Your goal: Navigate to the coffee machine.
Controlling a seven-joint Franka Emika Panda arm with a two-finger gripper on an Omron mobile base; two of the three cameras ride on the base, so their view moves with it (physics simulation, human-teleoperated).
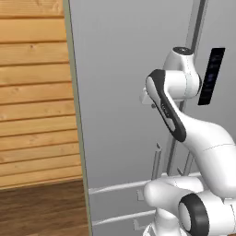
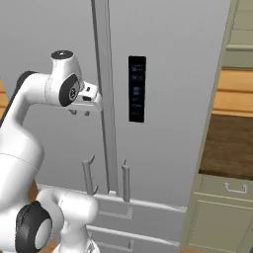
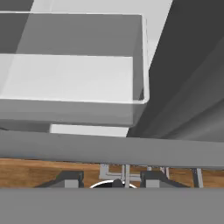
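Grey fridge (image 2: 168,74) dead ahead, arm (image 1: 184,124) folded close before its doors; jaws apart, holding nothing.

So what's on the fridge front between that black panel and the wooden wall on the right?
In the right base view, from the black panel to the fridge's right edge is bare grey door; then an olive cabinet edge precedes the wood wall.

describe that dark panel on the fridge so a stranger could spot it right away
Find the big grey fridge facing the robot. On its upper right door, just right of the centre seam, sits a narrow black upright control panel. It is the only dark patch there; the handles below are grey bars.
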